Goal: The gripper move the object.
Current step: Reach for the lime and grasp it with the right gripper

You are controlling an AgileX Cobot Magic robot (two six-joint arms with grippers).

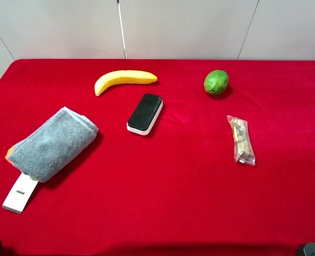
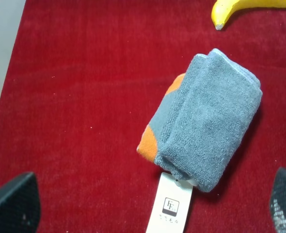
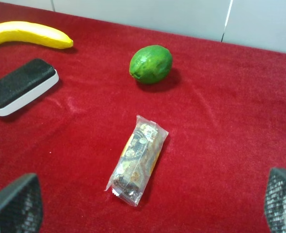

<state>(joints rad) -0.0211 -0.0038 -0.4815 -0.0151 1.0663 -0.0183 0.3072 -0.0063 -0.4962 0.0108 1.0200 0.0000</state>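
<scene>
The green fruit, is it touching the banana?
No, the green fruit lies well apart from the banana, with bare red cloth between them.

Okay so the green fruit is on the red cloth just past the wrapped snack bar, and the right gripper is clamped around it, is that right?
Not quite: the right gripper is open and empty, its jaws wide apart and short of the green fruit, as the right wrist view shows. The fruit does lie on the red cloth just past the wrapped snack bar.
</scene>
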